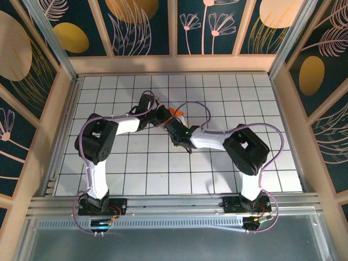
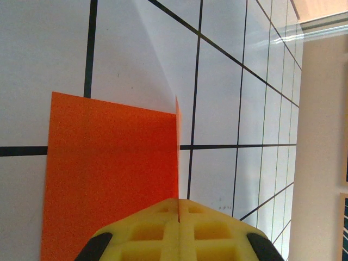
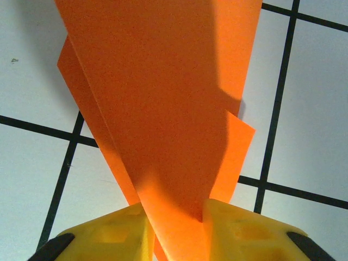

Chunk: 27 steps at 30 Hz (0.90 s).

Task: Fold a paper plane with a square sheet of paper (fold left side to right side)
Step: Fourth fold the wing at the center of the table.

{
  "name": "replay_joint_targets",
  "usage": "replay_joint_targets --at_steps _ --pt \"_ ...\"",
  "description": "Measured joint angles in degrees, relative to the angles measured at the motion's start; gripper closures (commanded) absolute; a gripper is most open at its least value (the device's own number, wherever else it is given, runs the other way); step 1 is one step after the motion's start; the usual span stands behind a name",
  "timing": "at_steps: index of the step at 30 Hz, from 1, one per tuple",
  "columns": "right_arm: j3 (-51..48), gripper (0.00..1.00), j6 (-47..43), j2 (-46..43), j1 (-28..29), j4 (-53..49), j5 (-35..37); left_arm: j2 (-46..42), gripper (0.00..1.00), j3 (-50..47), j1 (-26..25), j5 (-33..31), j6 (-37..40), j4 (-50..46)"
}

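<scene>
The sheet of paper is bright orange and sits folded between the two grippers near the middle of the table. My left gripper is shut on it. In the left wrist view the yellow fingertips press together on a thin upright edge of the paper, while the rest lies flat to the left. My right gripper comes in from the right. In the right wrist view its yellow fingers stand apart with the creased, narrowing paper running down between them.
The white gridded table is enclosed on three sides by tall wooden-framed walls. Both arms bend inward over the centre and their cables loop above them. A metal rail runs along the near edge.
</scene>
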Motion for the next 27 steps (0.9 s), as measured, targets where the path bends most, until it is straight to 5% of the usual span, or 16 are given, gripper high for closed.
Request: replay_joint_targets --at_steps 11,19,27 --pt "0.0 0.85 -0.1 0.0 0.0 0.1 0.0 0.0 0.96 0.0 0.0 0.0 0.0 0.0" --pt "0.0 1.00 -0.2 0.3 0.3 0.1 0.0 -0.3 0.71 -0.1 0.1 -0.7 0.8 -1.3" --pt "-0.3 1.00 -0.4 0.8 0.3 0.1 0.4 -7.7 0.60 -5.0 6.0 -0.6 2.2 -2.3"
